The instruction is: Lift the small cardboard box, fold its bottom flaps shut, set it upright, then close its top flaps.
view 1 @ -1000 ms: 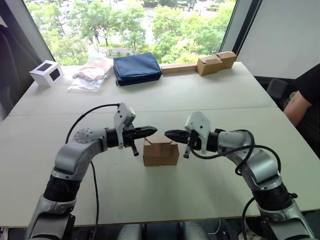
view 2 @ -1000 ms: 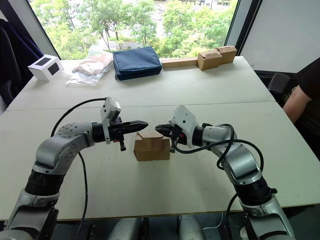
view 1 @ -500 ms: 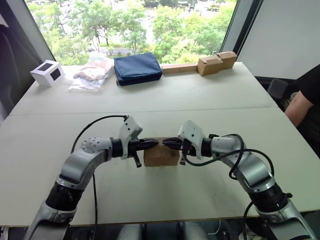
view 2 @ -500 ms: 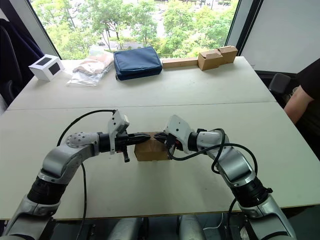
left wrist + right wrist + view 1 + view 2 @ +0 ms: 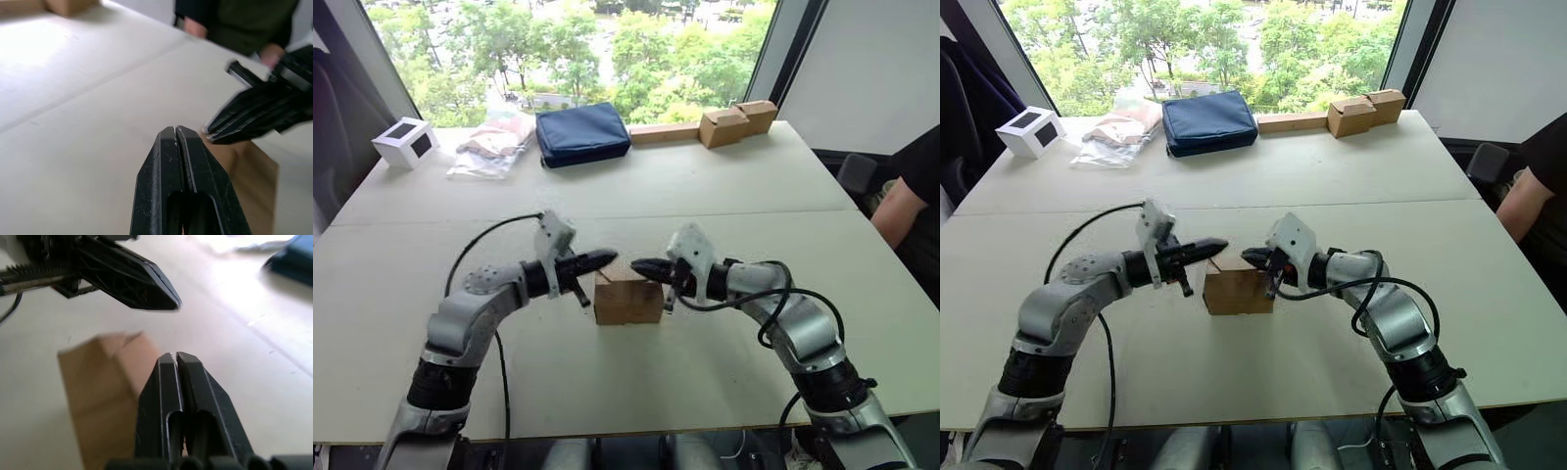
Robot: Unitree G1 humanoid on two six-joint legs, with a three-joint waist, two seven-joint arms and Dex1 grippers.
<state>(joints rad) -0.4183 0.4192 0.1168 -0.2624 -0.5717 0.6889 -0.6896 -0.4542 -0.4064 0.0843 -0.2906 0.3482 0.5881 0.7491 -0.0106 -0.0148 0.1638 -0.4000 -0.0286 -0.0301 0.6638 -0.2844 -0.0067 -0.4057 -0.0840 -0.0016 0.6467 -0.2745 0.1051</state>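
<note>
Looking down over both arms, we see the small cardboard box standing on the pale worktop, roughly midway between its left and right edges and toward the near edge. Its top flaps look folded down, though one corner nearest the left arm stands slightly raised.

Our left pincer hovers just above the box's upper left corner, its two black fingers pressed together, as the left wrist view confirms with the tips meeting in a thin seam. Our right pincer comes in from the other side, just above the box's upper right edge, its fingers likewise closed on nothing; the right wrist view shows them together over the brown cardboard. The two tips point toward each other with a small gap between them over the box top. We cannot tell whether either tip touches the cardboard.

Along the far edge of the worktop lie a white cube box at the left corner, a plastic bag, a navy pouch, and a pair of tan boxes toward the right. A person's arm shows beyond the right edge.
</note>
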